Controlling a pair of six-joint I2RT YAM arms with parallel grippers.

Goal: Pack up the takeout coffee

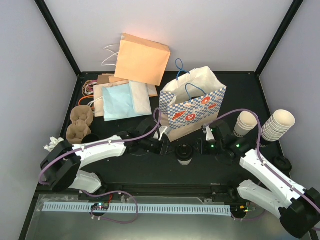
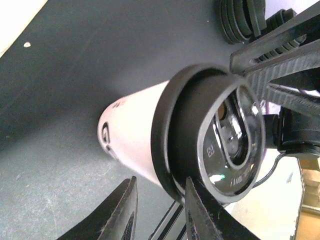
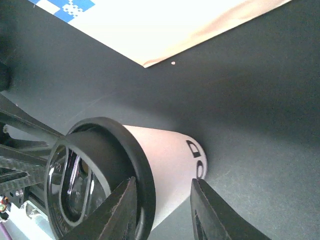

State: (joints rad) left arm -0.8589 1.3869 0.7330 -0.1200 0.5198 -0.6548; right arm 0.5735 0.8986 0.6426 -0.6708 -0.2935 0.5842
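Note:
The takeout coffee (image 1: 184, 154), a cream-white paper cup with a black lid, stands on the dark table in front of the blue-checked paper bag (image 1: 192, 106). My left gripper (image 1: 165, 146) is just left of it and my right gripper (image 1: 202, 146) just right of it. In the left wrist view the cup (image 2: 137, 142) fills the middle; my left gripper (image 2: 160, 215) is open, with the lid's rim dipping between its jaws. In the right wrist view my right gripper (image 3: 167, 210) is open, its jaws on either side of the cup (image 3: 172, 160) wall below the lid.
Two stacks of nested cups (image 1: 276, 125) (image 1: 245, 124) stand at the right. Black lids (image 2: 240, 20) lie near them. Cardboard cup carriers (image 1: 80, 123) sit at the left, and flat paper bags (image 1: 132, 82) lie at the back left.

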